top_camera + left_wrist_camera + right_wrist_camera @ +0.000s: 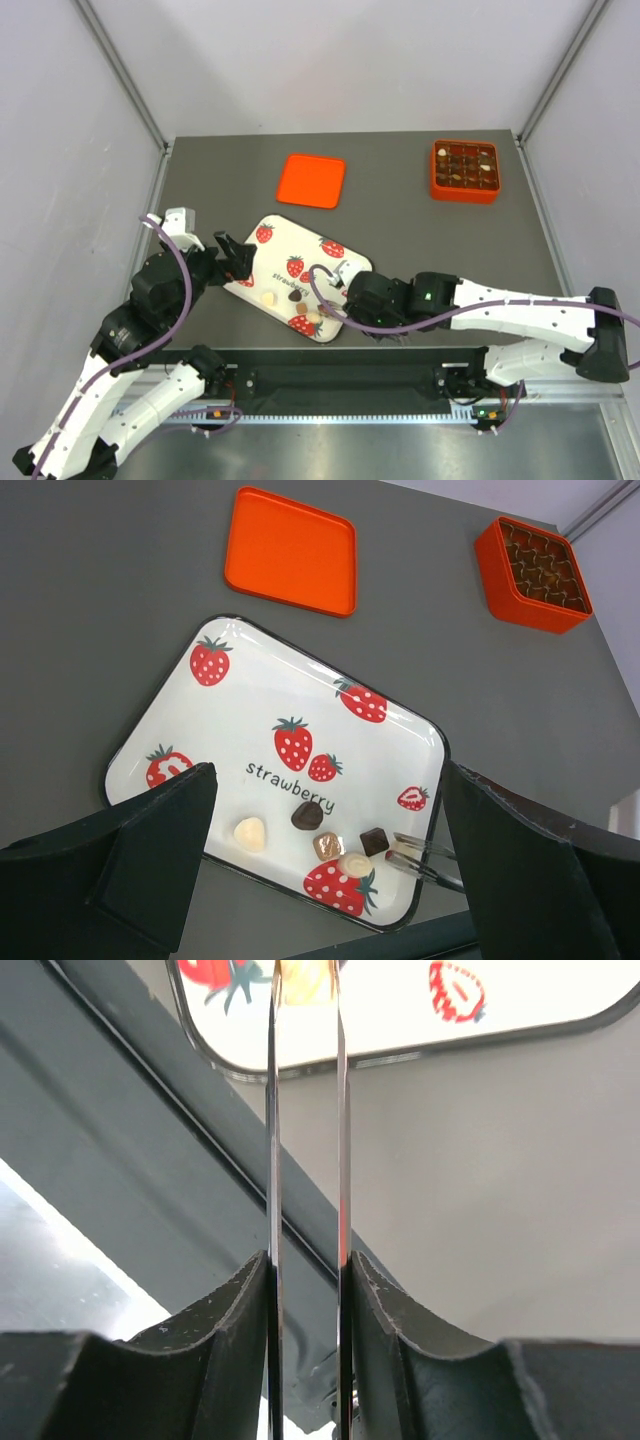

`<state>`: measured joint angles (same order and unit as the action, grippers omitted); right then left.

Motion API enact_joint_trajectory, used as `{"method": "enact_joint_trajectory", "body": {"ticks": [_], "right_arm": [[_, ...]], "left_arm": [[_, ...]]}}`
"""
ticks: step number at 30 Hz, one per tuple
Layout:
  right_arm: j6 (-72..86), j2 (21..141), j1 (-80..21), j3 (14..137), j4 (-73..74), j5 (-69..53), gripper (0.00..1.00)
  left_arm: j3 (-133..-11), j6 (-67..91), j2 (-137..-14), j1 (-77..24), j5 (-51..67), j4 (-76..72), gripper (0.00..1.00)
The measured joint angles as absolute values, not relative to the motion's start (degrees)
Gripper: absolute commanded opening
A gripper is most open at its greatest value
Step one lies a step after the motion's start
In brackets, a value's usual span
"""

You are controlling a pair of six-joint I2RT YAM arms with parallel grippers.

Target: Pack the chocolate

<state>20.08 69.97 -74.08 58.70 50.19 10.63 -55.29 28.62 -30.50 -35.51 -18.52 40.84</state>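
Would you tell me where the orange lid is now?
Top view: the orange lid lies beyond the strawberry tray, left of the orange box.

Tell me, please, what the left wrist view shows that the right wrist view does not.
Only the left wrist view shows the orange lid, the orange box with its compartments, the whole strawberry tray and the loose chocolates along its near edge. Only the right wrist view shows, close up, a pale piece sitting between the right gripper's thin fingers; whether they grip it is unclear. Both show part of that tray, the grey table and those fingers' tips.
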Motion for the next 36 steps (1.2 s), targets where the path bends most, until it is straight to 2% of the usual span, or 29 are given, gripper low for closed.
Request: {"method": "enact_joint_trajectory", "body": {"ticks": [6, 10, 19, 26, 31, 36], "right_arm": [[19.92, 71.5, -74.06, 63.9, 53.04, 13.5, 0.33], [19.0, 72.29, -70.32, 66.3, 54.54, 14.72, 0.33], [15.05, 75.44, -45.8, 71.13, 52.38, 15.77, 0.34], [12.53, 84.31, -23.64, 81.17, 49.32, 17.23, 0.34], [11.99, 89.86, -11.88, 85.38, 46.65, 18.02, 0.34], [11.57, 94.8, -5.63, 88.68, 45.3, 18.61, 0.35]], "left_arm": [[-55.31, 28.6, -30.5, -35.51, -18.7, 40.88, 0.98], [-55.31, 28.6, -30.48, -35.51, -18.87, 40.97, 0.98], [-55.31, 28.58, -30.48, -35.51, -18.85, 40.95, 0.98], [-55.64, 28.42, -30.55, -35.51, -18.28, 41.12, 0.98], [-55.72, 28.42, -30.48, -35.51, -18.28, 41.21, 0.98], [-55.72, 28.38, -30.48, -35.51, -18.33, 41.23, 0.98]]}}
